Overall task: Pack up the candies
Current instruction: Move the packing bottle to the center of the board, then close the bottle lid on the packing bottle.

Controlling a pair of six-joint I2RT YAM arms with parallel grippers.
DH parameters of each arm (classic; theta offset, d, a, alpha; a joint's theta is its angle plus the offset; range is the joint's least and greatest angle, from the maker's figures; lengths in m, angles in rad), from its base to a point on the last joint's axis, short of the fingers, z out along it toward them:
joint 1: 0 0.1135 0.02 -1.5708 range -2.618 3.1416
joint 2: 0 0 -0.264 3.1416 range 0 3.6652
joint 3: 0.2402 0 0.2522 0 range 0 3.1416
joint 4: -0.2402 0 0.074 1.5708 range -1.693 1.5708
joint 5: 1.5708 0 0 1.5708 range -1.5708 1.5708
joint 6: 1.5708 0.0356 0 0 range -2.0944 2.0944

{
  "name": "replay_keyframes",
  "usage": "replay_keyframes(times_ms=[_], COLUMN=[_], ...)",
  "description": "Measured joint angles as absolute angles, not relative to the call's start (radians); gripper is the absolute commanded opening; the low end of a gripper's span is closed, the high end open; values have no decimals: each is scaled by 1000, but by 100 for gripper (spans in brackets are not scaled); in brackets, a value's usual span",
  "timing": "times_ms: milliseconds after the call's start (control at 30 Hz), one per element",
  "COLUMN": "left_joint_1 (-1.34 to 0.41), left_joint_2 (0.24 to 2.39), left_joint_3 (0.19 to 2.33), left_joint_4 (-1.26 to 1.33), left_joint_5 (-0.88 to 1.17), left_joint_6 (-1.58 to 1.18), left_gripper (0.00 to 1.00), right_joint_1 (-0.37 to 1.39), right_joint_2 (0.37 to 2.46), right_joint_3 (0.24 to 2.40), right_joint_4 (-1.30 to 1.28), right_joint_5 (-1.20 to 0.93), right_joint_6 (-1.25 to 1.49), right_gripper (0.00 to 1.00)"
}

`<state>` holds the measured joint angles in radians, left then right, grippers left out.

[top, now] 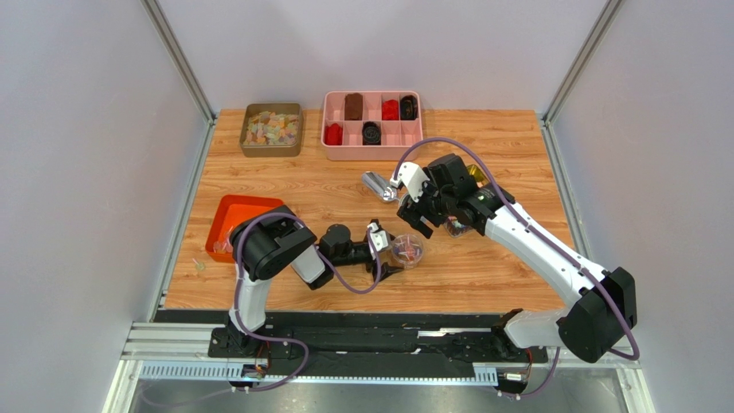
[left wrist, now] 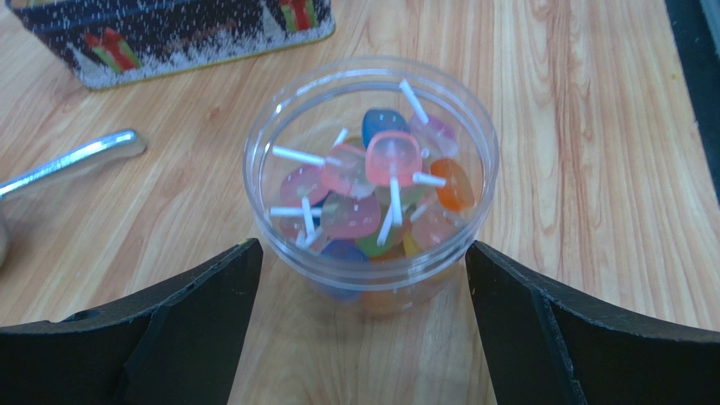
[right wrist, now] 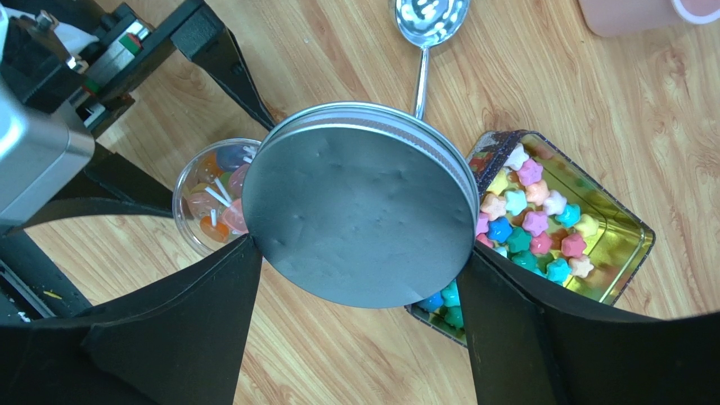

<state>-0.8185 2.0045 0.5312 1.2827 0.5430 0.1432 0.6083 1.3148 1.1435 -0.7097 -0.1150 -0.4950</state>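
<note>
A clear round jar (left wrist: 372, 278) (top: 407, 249) (right wrist: 190, 173) stands on the wooden table and holds the candies (left wrist: 372, 181), flat translucent pink, blue and orange sweets with white sticks. My left gripper (left wrist: 363, 261) (top: 385, 248) is open, its black fingers standing on either side of the jar's near wall, apart from it. My right gripper (right wrist: 362, 253) (top: 428, 215) hangs just beyond the jar, shut on a round grey metal lid (right wrist: 359, 202) that it holds flat by the edges.
A metal scoop (top: 376, 185) (right wrist: 429, 21) (left wrist: 68, 164) lies behind the jar. Beneath the right arm an open tin (right wrist: 642, 240) (left wrist: 169, 42) holds bright star-shaped candies. A red tray (top: 245, 206) sits left. At the back stand a tin of pale sweets (top: 271, 151) and a pink compartment box (top: 372, 155).
</note>
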Motion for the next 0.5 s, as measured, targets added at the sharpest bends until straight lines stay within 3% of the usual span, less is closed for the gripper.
replay_keyframes(times_ms=[500], left_joint_1=[-818], left_joint_2=[2016], left_joint_3=[480], left_joint_4=[1327], left_joint_5=[515], left_joint_6=[153], left_gripper=[99], right_joint_1=[608], right_joint_2=[1324], right_joint_3=[1100], right_joint_4=[-792], right_joint_5=[-223], right_joint_6=[-509], right_gripper=[43])
